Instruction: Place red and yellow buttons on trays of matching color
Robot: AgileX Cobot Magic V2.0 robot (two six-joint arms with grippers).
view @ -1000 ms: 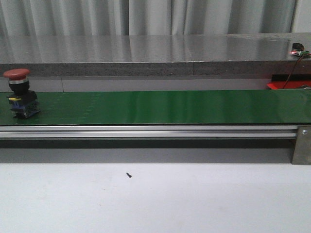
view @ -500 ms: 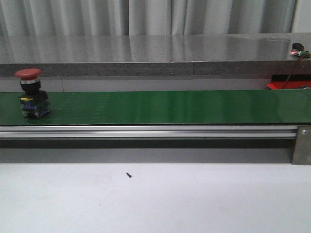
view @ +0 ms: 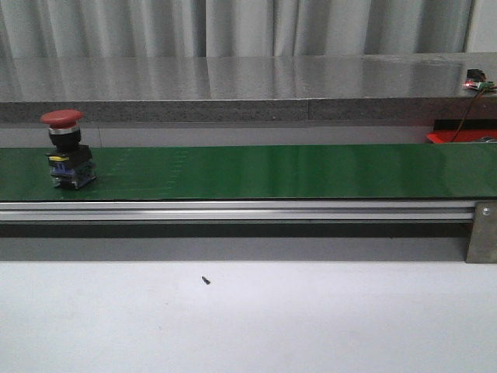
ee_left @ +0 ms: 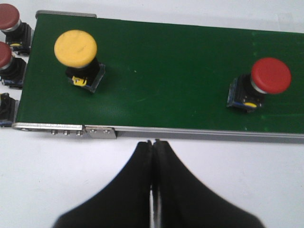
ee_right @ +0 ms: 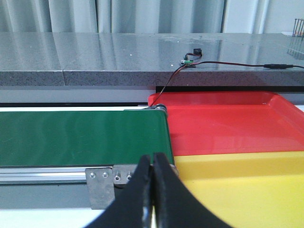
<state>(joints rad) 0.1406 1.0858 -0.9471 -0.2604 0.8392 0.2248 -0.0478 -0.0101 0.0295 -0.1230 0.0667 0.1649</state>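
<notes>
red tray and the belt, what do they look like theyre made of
Red tray: likely glossy moulded plastic, since its smooth floor mirrors light and the rim is rounded. Belt: looks like green rubber or PVC with a satin sheen, showing soft streaky reflections. Its side rail seems brushed aluminium, silvery and ribbed.

Green belt (view: 295,171) w/ silver rail (view: 233,210) along its front; grey stone ledge (view: 233,85) behind, curtain (view: 233,27) at back, small dark speck (view: 206,280) on white table (view: 311,318).

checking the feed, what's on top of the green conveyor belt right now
On the green conveyor belt: a yellow mushroom-head push button and a red mushroom-head push button, both upright. The front view shows only the red one.
</notes>
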